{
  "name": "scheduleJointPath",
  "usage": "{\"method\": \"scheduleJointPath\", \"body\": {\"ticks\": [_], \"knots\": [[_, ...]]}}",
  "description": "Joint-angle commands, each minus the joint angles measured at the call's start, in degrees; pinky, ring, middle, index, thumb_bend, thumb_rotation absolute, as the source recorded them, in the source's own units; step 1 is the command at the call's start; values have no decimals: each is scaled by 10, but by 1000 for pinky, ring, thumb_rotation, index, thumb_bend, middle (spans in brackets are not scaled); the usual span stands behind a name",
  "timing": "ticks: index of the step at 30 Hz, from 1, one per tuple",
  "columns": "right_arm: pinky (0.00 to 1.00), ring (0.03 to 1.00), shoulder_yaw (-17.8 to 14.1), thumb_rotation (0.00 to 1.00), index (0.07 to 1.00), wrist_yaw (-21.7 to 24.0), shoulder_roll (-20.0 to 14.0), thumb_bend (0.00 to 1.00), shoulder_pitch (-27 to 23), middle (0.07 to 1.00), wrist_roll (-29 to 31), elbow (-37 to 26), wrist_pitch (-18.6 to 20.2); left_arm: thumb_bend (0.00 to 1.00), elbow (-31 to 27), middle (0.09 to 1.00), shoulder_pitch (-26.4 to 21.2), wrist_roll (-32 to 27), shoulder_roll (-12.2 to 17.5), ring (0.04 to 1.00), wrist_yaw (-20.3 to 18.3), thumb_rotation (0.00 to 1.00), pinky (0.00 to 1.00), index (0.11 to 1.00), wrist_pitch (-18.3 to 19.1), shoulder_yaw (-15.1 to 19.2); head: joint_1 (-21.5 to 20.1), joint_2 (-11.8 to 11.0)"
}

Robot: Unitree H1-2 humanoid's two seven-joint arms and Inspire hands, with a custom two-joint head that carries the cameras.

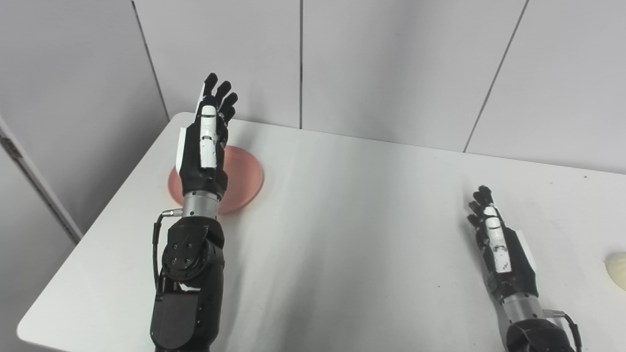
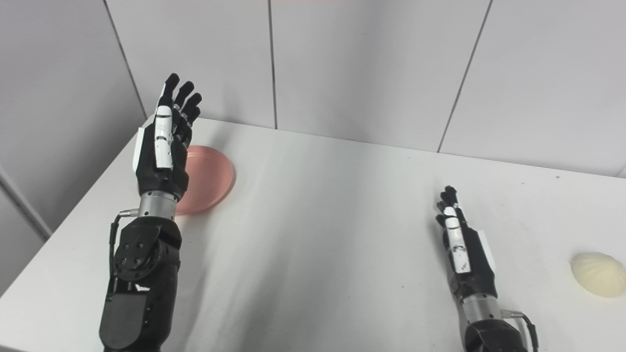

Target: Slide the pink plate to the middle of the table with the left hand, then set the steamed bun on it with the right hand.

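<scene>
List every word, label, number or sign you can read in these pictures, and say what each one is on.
None: no readable text shows anywhere.
The pink plate, the steamed bun, the table and the wall panels are plain.
The left hand and right hand bear no legible marking.

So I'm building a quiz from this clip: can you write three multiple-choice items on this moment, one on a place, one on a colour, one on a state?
1. Where does the steamed bun lie?
A. on the plate
B. at the table's right edge
C. in the right hand

2. What colour is the plate?
A. pink
B. blue
C. green

3. What is the left hand doing?
A. clutching the bun
B. raised over the plate, fingers apart, holding nothing
C. lying flat at the table's middle

Key: 1 B, it lies beyond the right hand; 2 A, plainly pink; 3 B, it holds nothing.
</scene>
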Motion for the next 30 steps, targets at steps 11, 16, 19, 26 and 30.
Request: {"method": "scheduleJointPath", "body": {"ticks": [11,16,19,26,30], "knots": [[1000,1000,-6,1000,1000,0,-5,158,24,1000,1,-1,-8,477,7,948,-25,-44,46,931,23,1000,960,958,-30,64,6,1],[1000,1000,-6,1000,1000,-2,-5,159,25,1000,-3,-2,-9,471,33,945,-26,-58,60,926,21,1000,946,958,-44,86,12,1],[1000,1000,-6,1000,1000,-1,-6,147,24,1000,-1,-2,-7,460,51,941,-28,-76,67,928,22,1000,947,952,-53,101,15,2],[1000,1000,-6,1000,1000,3,-5,152,23,1000,5,-4,-3,457,99,933,-32,-96,79,922,23,1000,940,944,-70,120,15,2],[1000,1000,-4,1000,1000,2,-5,139,25,1000,3,-7,-3,455,123,928,-34,-104,86,920,25,1000,932,938,-76,127,15,3]]}}
